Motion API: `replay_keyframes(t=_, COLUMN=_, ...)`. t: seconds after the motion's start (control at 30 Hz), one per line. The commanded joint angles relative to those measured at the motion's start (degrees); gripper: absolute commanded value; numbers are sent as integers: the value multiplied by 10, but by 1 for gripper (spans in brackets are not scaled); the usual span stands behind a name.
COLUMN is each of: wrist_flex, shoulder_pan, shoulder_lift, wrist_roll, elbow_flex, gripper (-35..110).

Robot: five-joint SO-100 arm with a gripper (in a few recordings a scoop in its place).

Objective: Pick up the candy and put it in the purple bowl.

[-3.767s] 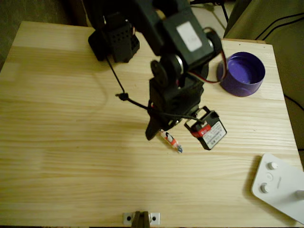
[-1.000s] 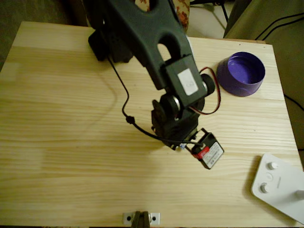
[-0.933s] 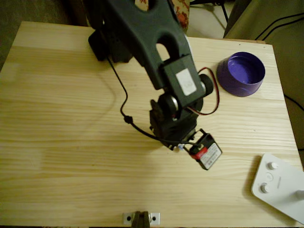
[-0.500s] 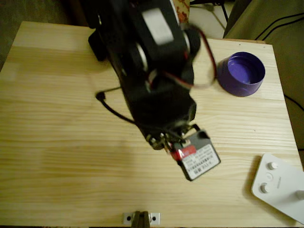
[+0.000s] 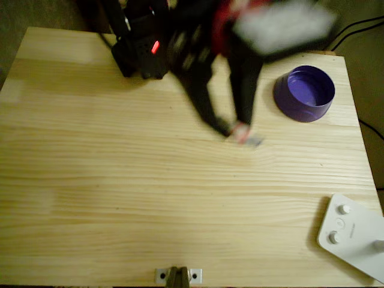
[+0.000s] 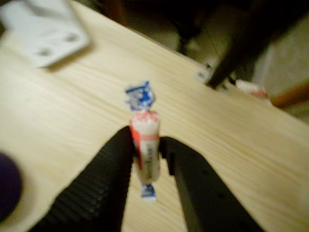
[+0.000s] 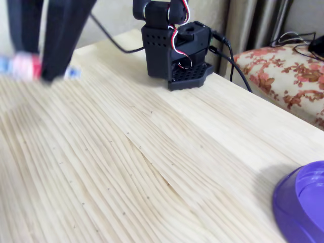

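- the counter (image 5: 120, 198) is pale wood with long grain lines; in the fixed view its boards run away toward the arm's black base (image 7: 174, 45), which stands at the far edge with red, white and black wires coming out of it.
- behind the counter in the fixed view there is a flowered cushion (image 7: 283, 76) at the right, with dark cables lying over it, and a plain light wall.
- a white device with round knobs (image 5: 354, 234) lies at the lower right corner of the counter in the overhead view; in the wrist view it shows blurred at the upper left (image 6: 46, 29).
- a small metal bracket (image 5: 177, 276) sits at the near edge of the counter in the overhead view.
- the gripper (image 6: 147, 164) is nearly closed, its two dark ribbed fingers (image 6: 106, 183) pressed against either side of the candy (image 6: 146, 150).
- in the wrist view the candy stands lengthwise between the fingers, white with a red-orange band, one bluish twisted end sticking out past the tips and the other showing lower down in the gap.
- in the overhead view the arm is a dark motion blur, with the candy (image 5: 243, 133) at its lower end, left of the purple bowl (image 5: 306, 93) and apart from it.
- in the fixed view the candy (image 7: 23, 66) is a blur at the left edge, above the counter.
- the purple bowl sits near the right far corner of the counter in the overhead view, and at the lower right in the fixed view (image 7: 301, 207).
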Motion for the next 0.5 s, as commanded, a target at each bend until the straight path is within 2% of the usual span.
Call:
replay_keyframes(t=0.0, wrist_flex=7, shoulder_pan=-72, shoulder_lift=103, wrist_roll=0, elbow_flex=-37, gripper=3)
replay_keyframes(t=0.23, wrist_flex=7, shoulder_pan=-225, shoulder_lift=113, wrist_roll=-2, elbow_flex=-100, gripper=0)
replay_keyframes(t=0.47, wrist_flex=6, shoulder_pan=-347, shoulder_lift=-5, wrist_roll=-40, elbow_flex=-171, gripper=0)
